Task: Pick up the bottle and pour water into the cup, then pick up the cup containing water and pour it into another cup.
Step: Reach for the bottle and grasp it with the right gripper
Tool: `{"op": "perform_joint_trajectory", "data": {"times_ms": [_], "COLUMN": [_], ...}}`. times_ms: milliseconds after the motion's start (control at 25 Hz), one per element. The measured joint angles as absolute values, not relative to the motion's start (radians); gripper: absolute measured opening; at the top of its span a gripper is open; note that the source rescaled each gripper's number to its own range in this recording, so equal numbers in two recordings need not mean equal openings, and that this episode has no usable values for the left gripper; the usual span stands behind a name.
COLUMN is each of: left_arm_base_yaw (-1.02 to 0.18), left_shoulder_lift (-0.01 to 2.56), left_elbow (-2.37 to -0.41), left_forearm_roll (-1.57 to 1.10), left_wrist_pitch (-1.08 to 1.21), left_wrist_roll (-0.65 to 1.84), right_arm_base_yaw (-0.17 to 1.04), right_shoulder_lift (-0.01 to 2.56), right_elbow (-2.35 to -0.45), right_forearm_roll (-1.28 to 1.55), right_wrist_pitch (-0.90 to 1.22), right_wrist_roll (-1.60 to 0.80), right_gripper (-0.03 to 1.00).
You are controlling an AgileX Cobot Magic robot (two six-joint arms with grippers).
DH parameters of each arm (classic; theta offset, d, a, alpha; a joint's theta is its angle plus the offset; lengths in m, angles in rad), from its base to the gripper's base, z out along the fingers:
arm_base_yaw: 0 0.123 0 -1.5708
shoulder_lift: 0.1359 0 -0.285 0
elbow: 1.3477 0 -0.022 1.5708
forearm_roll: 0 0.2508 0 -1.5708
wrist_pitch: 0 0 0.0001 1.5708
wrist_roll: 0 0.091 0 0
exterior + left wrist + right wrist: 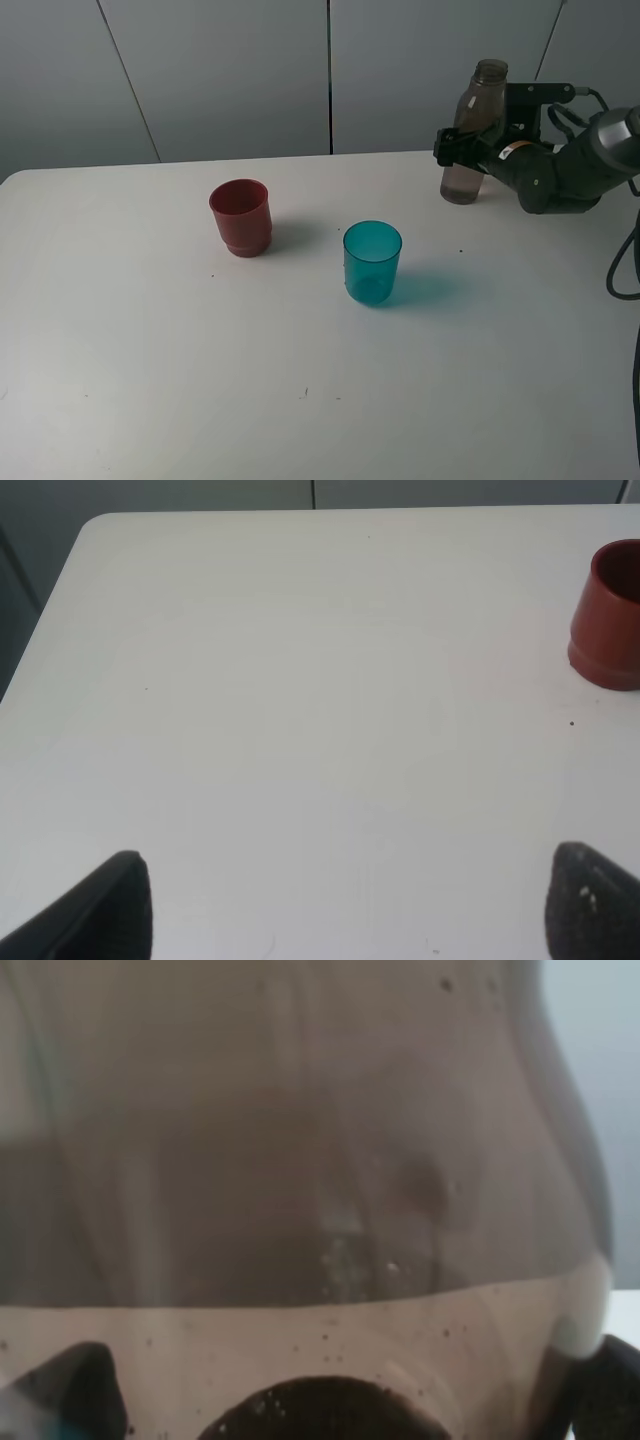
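The tall smoky grey-brown translucent plastic bottle [463,180] stands upright, part-filled, at the far right of the white bench [150,380]. The right claw [468,146] is spread wide around its waist, not yet clenched: a side grasp that would leave the neck free for pouring. The translucent teal tumbler [372,262] waits mid-bench, the opaque dark red cup [240,217] to its left. The left claw [355,905] hangs released, empty.

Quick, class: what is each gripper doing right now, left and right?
Left gripper: open, holding nothing.
Right gripper: open, straddling the bottle, not yet closed on it.
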State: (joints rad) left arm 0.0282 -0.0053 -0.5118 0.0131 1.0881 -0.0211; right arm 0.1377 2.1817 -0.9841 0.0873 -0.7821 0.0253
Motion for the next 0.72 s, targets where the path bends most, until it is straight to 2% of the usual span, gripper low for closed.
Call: {"op": "perform_joint_trajectory", "data": {"times_ms": [720], "left_arm_base_yaw": [0.028], "left_shoulder_lift": [-0.005], "left_elbow": [-0.512], "left_forearm_roll": [0.013], "left_wrist_pitch": [1.088], "left_wrist_roll": [-0.021], "right_arm_base_yaw": [0.138], "right_shoulder_lift": [2.207], "right_elbow": [-0.994], "right_forearm_roll": [0.067], "right_wrist_pitch": [-0.778], "right_wrist_roll": [0.043], "right_gripper": [1.00]}}
